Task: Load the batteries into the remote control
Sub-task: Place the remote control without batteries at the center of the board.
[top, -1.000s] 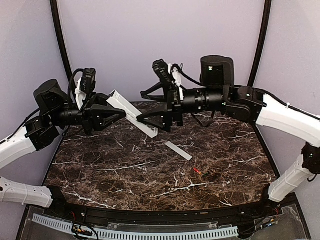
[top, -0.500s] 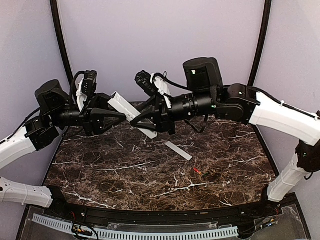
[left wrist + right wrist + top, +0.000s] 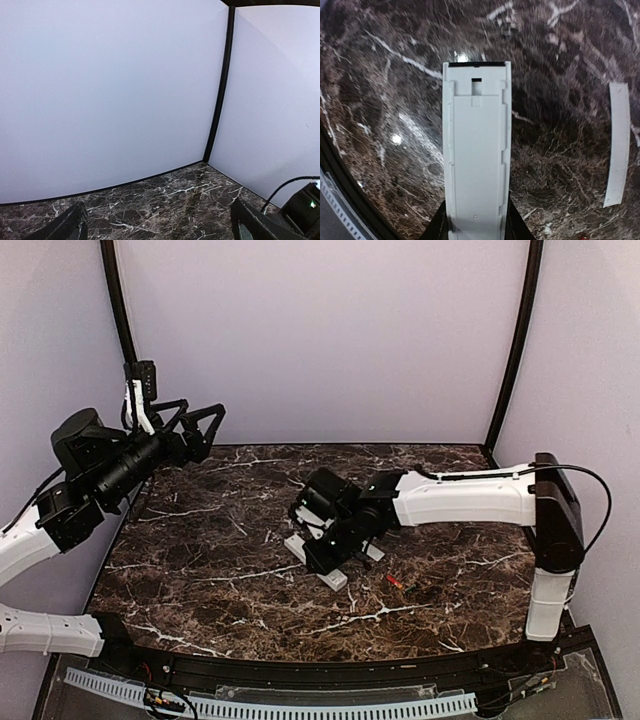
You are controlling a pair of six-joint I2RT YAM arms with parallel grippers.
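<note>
The white-grey remote control (image 3: 476, 150) is clamped between the fingers of my right gripper (image 3: 476, 222), its open battery slot facing up. In the top view that gripper (image 3: 326, 552) sits low over the middle of the table, with the remote control's (image 3: 335, 578) ends sticking out from under it. The red battery (image 3: 394, 582) and the dark battery (image 3: 412, 588) lie together on the marble just right of it. My left gripper (image 3: 195, 418) hangs high at the back left, open and empty. In its wrist view my left gripper (image 3: 160, 231) shows only wall and table between its fingers.
The thin white cover plate (image 3: 618, 145) lies flat on the marble right of the remote, and the right arm partly hides the cover plate (image 3: 373, 552) in the top view. Pale walls and black corner posts (image 3: 510, 350) close the back and sides. The table's front rail (image 3: 300, 672) runs below.
The left gripper opened, let go of the remote and pulled back to the left. The right gripper shut on the remote and carried it down to the table's middle.
</note>
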